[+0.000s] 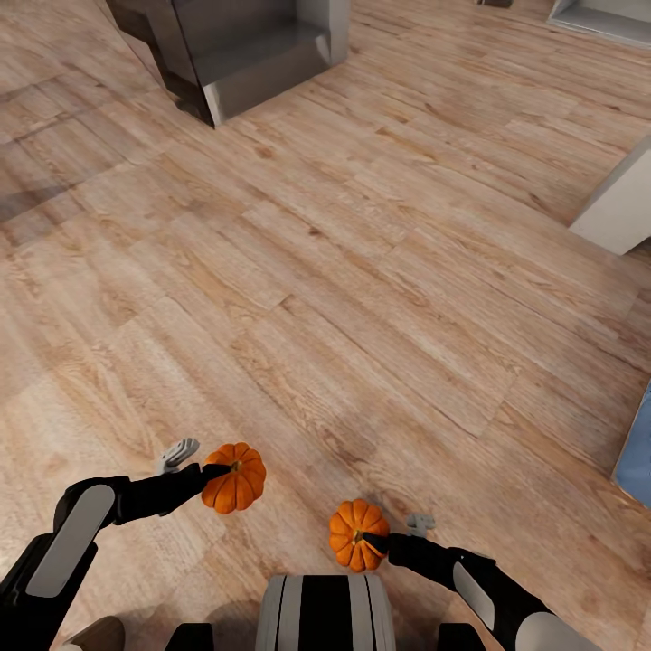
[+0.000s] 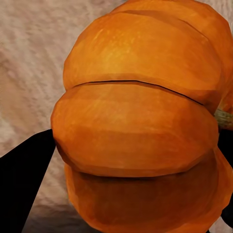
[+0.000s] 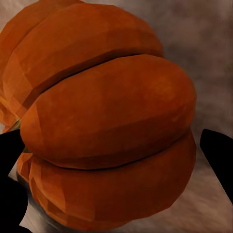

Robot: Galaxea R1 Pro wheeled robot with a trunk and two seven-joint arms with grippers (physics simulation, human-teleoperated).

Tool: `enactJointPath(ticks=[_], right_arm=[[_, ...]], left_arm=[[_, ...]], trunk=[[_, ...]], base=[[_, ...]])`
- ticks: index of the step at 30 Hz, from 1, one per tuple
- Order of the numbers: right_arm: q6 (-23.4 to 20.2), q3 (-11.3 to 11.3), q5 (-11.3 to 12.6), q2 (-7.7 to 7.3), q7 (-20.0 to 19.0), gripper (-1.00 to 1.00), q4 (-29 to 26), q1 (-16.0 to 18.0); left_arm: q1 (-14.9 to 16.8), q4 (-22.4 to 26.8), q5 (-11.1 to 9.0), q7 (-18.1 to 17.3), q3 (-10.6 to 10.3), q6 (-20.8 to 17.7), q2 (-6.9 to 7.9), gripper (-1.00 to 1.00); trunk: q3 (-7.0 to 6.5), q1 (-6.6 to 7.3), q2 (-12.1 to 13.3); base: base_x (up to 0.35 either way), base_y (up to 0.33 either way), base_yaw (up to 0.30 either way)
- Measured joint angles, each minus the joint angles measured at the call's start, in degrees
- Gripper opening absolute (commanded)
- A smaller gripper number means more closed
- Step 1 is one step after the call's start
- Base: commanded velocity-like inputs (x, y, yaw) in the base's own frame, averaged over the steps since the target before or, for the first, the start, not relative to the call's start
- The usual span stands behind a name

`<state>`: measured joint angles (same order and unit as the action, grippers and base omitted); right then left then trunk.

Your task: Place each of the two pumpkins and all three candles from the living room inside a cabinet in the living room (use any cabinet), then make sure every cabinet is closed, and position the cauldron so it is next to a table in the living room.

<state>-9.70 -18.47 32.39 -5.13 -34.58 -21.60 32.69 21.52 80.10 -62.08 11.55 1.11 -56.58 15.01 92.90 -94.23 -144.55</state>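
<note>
Two orange ribbed pumpkins are held above the wood plank floor. My left gripper [image 1: 215, 472] is shut on one pumpkin [image 1: 235, 477] at the lower left of the head view. My right gripper [image 1: 372, 541] is shut on the other pumpkin [image 1: 356, 533], just right of the trunk. Up close, the left pumpkin [image 2: 141, 126] sits between black fingers [image 2: 24, 174], and the right pumpkin [image 3: 102, 121] between black fingers [image 3: 218, 155]. The candles, the cabinet and the cauldron are out of view.
A grey stepped block [image 1: 253, 50] stands on the floor at the back. A pale grey piece of furniture [image 1: 619, 208] juts in from the right. A blue object [image 1: 637, 452] lies at the right edge. Light plank floor [image 1: 362, 271] spreads ahead.
</note>
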Motion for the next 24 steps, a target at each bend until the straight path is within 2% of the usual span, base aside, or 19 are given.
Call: enactJointPath(ticks=[4, 9, 24], right_arm=[[0.1, 0.9, 0.3, -0.01, 1.1, -1.0, -0.1, 0.1], [0.1, 0.7, 0.1, -0.01, 1.1, -1.0, 0.0, 0.0], [0.1, 0.8, 0.2, -0.01, 1.1, -1.0, -0.1, 0.0]], left_arm=[[0.0, 0.0, -0.1, 0.0, 0.0, 0.0, -0.06, -1.0], [0.0, 0.0, 0.1, 0.0, 0.0, 0.0, -0.02, -1.0], [0.0, 0.0, -0.1, 0.0, 0.0, 0.0, -0.07, -1.0]], trunk=[[-0.88, 0.1, 0.1], [-1.33, 0.15, 0.1], [-4.65, 0.54, 0.3]], base=[[0.0, 0.0, 0.0], [0.0, 0.0, 0.0], [0.0, 0.0, 0.0]])
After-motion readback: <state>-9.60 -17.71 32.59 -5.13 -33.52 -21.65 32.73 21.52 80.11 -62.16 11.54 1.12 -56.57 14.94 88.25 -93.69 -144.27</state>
